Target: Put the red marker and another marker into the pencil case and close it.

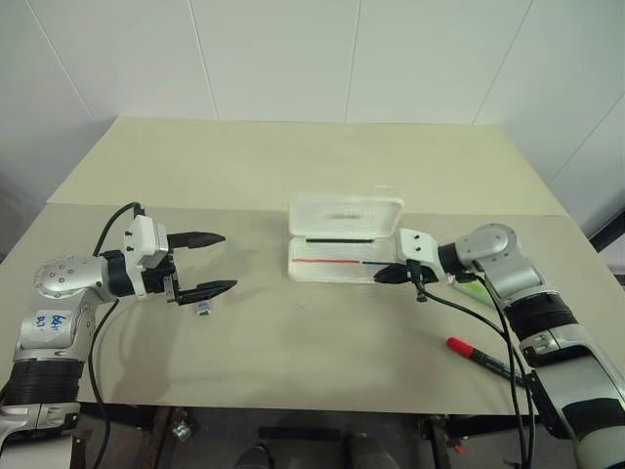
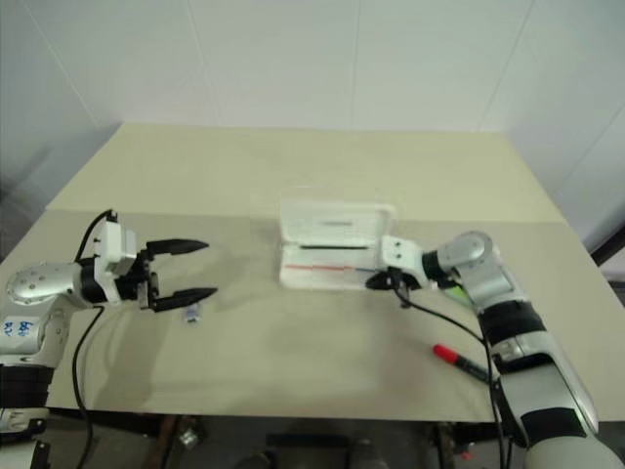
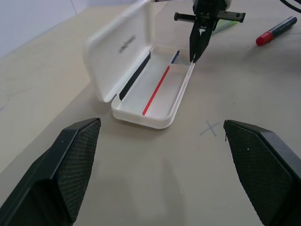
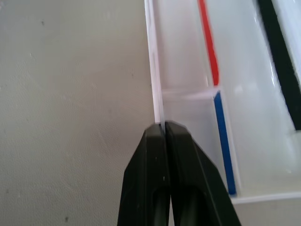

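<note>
The white pencil case (image 1: 332,272) lies open in the middle of the table, its lid (image 1: 347,215) tipped back and a red-and-blue stripe in its tray. My right gripper (image 1: 383,277) is shut, and its tips rest on the rim of the tray's near wall at the right end (image 4: 157,94). I cannot tell whether they pinch that wall. The lime-green highlighter (image 1: 474,290) lies partly hidden under my right wrist. Nearer the front edge on the right lies the red marker (image 1: 461,345). My left gripper (image 1: 229,261) hovers open and empty, well left of the case.
A small dark-and-white object (image 1: 203,309) lies on the table just below my left gripper. A faint pencil cross (image 3: 210,127) marks the tabletop in front of the case. A black cable (image 1: 459,308) trails from my right wrist over the table towards the red marker.
</note>
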`<state>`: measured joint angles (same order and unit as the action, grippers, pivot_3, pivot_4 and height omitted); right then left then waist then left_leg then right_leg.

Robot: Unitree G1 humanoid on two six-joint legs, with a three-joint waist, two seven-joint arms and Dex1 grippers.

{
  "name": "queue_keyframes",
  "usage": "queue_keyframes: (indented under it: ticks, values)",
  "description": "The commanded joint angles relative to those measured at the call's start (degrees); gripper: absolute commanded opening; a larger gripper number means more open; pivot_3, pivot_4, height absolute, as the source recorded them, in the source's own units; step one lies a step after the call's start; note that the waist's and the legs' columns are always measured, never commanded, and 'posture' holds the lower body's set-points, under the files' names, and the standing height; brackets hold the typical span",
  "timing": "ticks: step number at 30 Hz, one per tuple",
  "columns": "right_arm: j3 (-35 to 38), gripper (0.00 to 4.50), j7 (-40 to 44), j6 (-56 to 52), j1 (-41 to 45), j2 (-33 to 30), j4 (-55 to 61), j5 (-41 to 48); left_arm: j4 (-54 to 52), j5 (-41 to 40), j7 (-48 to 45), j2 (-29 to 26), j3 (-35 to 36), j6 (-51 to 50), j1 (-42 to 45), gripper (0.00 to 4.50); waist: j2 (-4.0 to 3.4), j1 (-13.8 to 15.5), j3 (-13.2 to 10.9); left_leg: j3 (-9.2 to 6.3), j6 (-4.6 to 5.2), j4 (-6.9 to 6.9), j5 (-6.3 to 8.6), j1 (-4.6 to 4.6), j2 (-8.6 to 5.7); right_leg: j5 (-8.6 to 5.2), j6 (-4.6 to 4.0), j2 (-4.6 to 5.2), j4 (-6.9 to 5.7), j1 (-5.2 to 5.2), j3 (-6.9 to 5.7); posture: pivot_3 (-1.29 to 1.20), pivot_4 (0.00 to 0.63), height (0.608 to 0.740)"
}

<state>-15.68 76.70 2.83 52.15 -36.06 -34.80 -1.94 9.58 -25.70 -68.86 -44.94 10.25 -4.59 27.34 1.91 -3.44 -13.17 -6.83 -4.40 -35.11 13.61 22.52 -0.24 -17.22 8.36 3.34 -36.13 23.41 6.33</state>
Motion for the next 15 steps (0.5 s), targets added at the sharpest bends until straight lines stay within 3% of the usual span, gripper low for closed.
queue_keyframes:
  ticks: [1,11,15]
  values:
    - [0.6,0.02,0.5,0.8,1.2,-0.3,1.2,0.0,-0.7,-0.3,0.5,0.3,1.2,1.5,1.0,4.5,0.0,0.0,0.0,0.0,0.0,0.0,0.0,0.0,0.0,0.0,0.0,0.0,-0.01,0.0,0.0,0.0,0.15,0.74]
    - [1.0,0.02,1.2,-0.1,1.1,-0.1,1.7,0.8,-1.1,-0.3,1.4,1.0,1.4,2.0,0.3,4.5,0.0,0.0,0.0,0.0,-0.01,-0.01,0.0,0.0,0.0,0.0,0.0,0.0,-0.02,0.0,0.0,0.0,0.15,0.74]
    - [1.3,0.02,4.2,-2.7,0.1,-1.1,7.3,2.9,-1.8,-0.6,1.5,0.7,1.7,1.7,-0.5,4.5,-0.01,0.0,0.0,0.01,-0.01,-0.01,0.0,0.0,0.0,0.0,0.0,0.0,-0.03,0.02,0.01,0.0,0.15,0.74]
